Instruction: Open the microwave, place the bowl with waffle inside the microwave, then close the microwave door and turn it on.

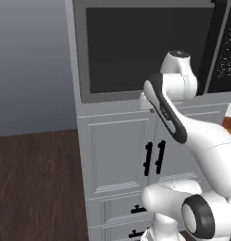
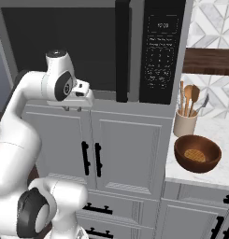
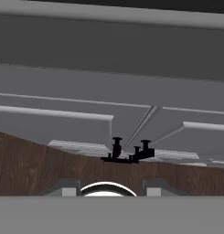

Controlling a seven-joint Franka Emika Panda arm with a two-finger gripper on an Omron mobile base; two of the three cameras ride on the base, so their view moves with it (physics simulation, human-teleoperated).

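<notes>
Here, the microwave door (image 2: 64,46) stands shut, its top cut off, with the gripper (image 2: 81,100) just below its lower edge, jaw spacing impossible to judge. Rightward come the handle (image 2: 122,51), keypad (image 2: 161,51), utensil holder (image 2: 186,123), and the bowl with waffle (image 2: 197,153) on the counter (image 2: 214,128).

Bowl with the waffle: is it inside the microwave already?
No, the bowl sits on the counter beside the spoon holder, and the microwave door is shut.
</notes>
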